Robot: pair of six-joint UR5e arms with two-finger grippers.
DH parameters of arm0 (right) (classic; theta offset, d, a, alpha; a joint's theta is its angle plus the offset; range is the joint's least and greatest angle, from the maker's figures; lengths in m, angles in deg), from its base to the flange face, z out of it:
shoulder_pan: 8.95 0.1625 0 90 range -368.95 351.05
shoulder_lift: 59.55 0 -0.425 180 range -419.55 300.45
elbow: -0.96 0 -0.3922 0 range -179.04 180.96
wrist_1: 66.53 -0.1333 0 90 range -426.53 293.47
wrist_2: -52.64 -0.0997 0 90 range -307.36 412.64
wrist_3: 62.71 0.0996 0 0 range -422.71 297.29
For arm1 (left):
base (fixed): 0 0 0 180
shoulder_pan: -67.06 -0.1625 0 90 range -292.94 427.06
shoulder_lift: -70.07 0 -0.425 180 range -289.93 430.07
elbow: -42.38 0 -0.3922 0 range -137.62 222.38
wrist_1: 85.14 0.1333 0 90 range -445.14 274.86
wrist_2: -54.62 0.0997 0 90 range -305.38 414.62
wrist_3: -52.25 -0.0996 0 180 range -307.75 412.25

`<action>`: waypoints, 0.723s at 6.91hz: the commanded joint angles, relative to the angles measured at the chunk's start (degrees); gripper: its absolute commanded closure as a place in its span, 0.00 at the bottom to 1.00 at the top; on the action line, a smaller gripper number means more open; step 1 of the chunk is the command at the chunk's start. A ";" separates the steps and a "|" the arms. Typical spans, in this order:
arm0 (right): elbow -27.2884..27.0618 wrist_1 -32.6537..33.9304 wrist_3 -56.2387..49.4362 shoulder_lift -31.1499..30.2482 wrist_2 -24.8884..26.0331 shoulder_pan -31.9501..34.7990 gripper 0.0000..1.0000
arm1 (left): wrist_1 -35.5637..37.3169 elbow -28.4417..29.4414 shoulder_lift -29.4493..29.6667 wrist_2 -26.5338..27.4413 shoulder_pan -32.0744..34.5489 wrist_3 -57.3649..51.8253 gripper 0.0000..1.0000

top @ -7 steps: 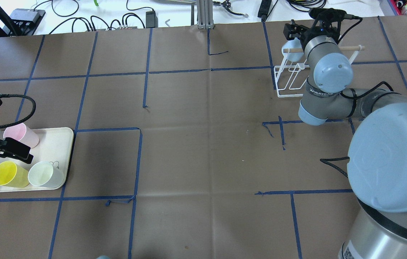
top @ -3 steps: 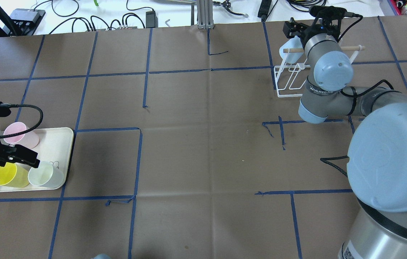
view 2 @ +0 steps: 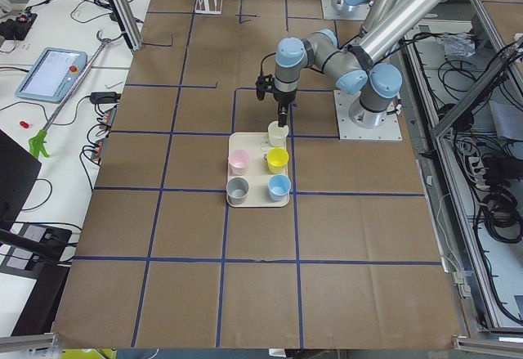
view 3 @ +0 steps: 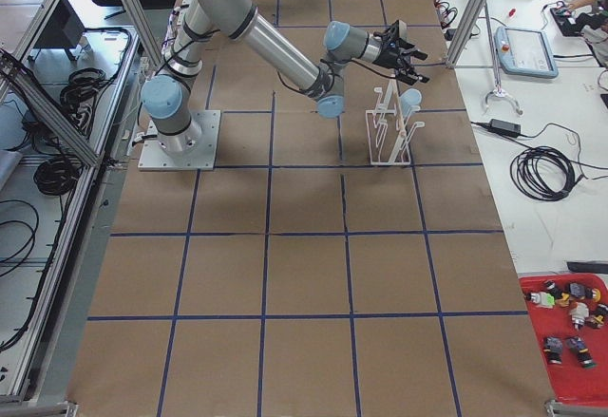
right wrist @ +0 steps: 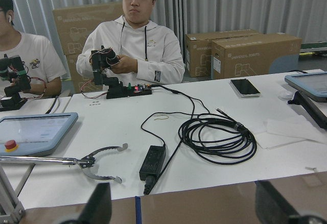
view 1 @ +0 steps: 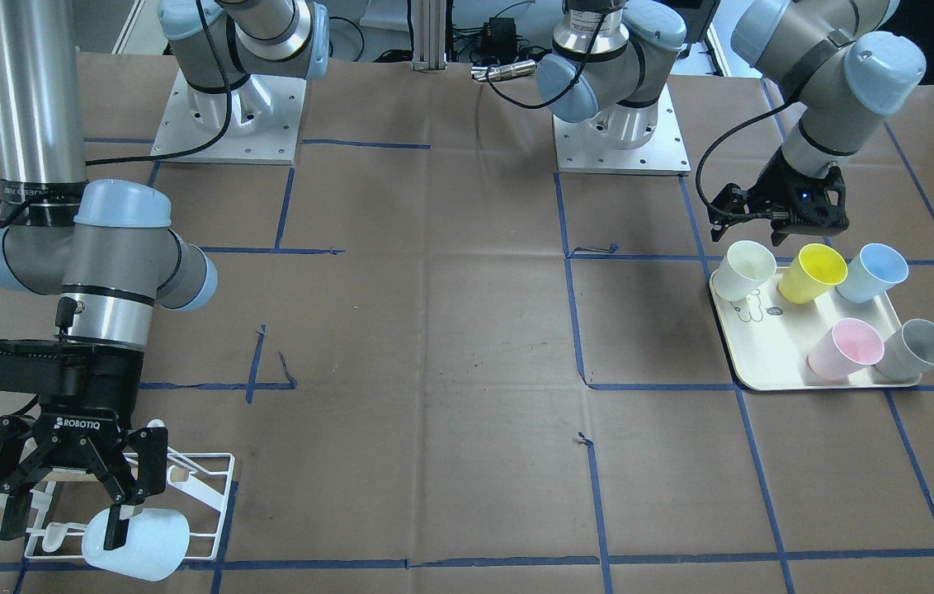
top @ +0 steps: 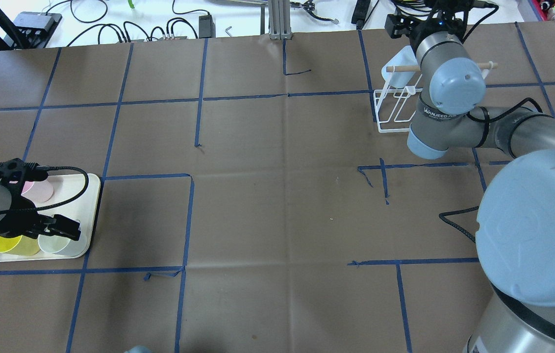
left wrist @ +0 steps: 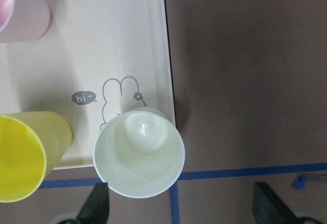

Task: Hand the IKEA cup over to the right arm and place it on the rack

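— What sits on your table?
— My brown paper-covered table (top: 277, 196), gridded in blue tape (top: 200, 99), bears a cream rectangular tray with a bunny drawing (view 1: 768, 355) at my left end, and a white wire rack (top: 395, 129) at my right.

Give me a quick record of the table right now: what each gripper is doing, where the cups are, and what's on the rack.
Left gripper: open, over the cream cup on the tray
Right gripper: open at the rack, next to the pale blue cup; touching or not unclear
Rack: holds one pale blue cup, tilted
Tray: five cups, cream, yellow, blue, pink, grey
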 commanded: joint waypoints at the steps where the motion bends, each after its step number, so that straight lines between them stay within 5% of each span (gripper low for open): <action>1: -0.12 -3.72 0.05 -6.22 -0.21 0.43 0.00 | 6.43 -2.60 3.90 0.08 0.00 -0.06 0.01; 4: -3.62 -5.49 9.82 -12.64 -1.17 4.82 0.00 | 6.72 -2.60 5.24 0.61 0.00 -0.06 0.01; 5: -6.77 -5.40 18.16 -15.19 -5.62 5.88 0.00 | 6.81 -2.43 4.98 0.61 0.00 -0.06 0.17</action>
